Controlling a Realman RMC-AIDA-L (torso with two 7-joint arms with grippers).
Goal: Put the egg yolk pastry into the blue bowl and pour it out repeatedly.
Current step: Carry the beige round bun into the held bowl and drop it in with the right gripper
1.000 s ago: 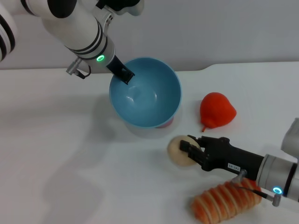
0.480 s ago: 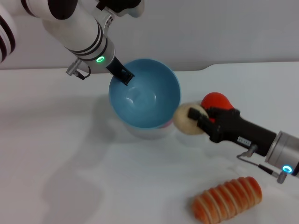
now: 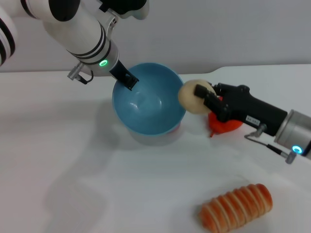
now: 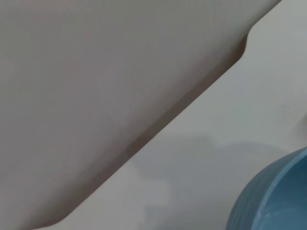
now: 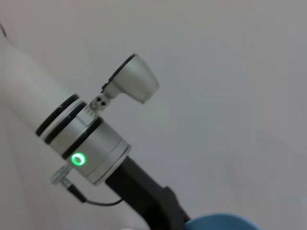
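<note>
The blue bowl [image 3: 149, 103] is held tilted above the table, its mouth facing the front right. My left gripper [image 3: 127, 79] is shut on its far left rim. A slice of the bowl's wall [image 4: 276, 196] shows in the left wrist view, and its rim [image 5: 223, 222] in the right wrist view. The pale egg yolk pastry [image 3: 192, 96] hangs in the air at the bowl's right rim, with my right gripper [image 3: 201, 95] shut on it. In the right wrist view I see the left arm's wrist [image 5: 91, 143], not my own fingers.
A red pear-shaped fruit [image 3: 227, 122] lies on the white table [image 3: 73, 160] just behind and under my right gripper. A long orange ridged bread roll [image 3: 236, 206] lies at the front right. Something pink shows under the bowl's lower edge [image 3: 171, 130].
My right gripper has lifted the pastry off the table at the front and carried it up and back to the bowl's right rim. The bowl and the left arm barely moved.
</note>
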